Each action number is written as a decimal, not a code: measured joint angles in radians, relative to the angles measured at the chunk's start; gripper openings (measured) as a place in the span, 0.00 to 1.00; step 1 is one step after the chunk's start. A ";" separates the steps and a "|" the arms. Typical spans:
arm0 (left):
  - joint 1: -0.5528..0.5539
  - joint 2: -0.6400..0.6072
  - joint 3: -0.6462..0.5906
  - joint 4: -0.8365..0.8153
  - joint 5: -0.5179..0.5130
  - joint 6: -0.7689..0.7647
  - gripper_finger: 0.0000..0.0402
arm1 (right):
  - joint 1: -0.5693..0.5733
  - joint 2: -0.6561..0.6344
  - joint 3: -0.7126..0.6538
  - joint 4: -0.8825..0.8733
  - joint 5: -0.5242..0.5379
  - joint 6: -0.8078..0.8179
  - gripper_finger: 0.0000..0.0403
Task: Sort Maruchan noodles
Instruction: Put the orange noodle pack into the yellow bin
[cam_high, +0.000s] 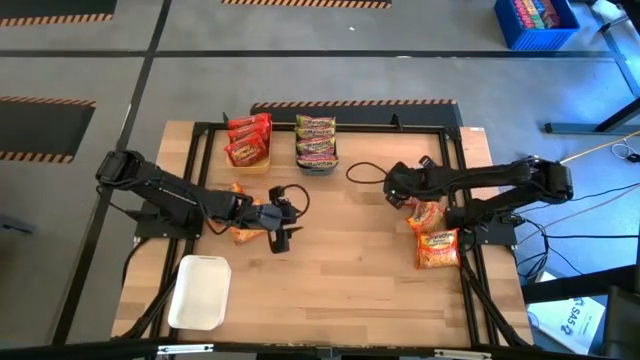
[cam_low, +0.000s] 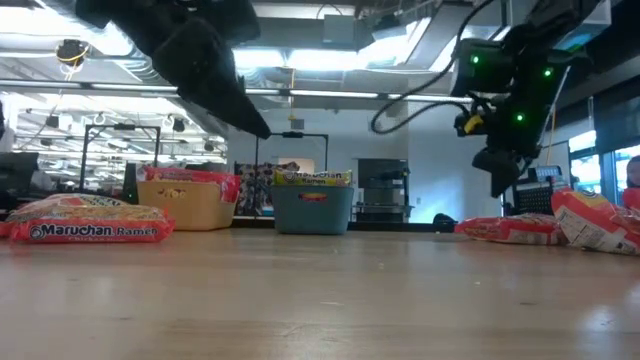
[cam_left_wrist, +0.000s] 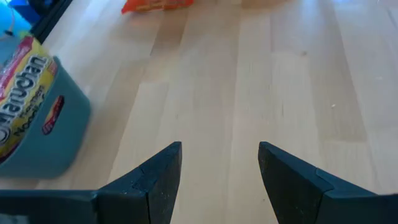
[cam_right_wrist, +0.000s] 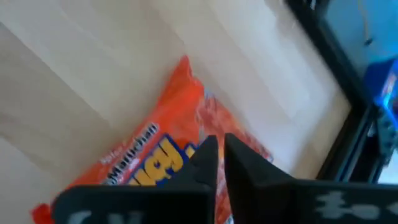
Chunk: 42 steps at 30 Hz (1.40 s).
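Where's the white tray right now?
In the high view, the white tray sits near the table's front-left corner, just in front of the left arm.

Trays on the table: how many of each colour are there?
yellow tray: 1
blue-grey tray: 1
white tray: 1
Total: 3 trays

Overhead, table-level, two wrist views
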 joint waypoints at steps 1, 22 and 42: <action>-0.004 0.000 0.000 0.007 -0.001 0.001 0.52 | -0.017 0.000 0.000 -0.011 -0.022 0.002 0.02; -0.038 0.151 0.001 0.125 -0.006 -0.079 0.52 | 0.011 0.002 -0.116 0.298 -0.301 -0.037 0.01; -0.030 0.530 0.060 0.522 0.089 -0.071 0.52 | 0.283 0.141 -0.111 0.690 -0.463 -0.164 0.00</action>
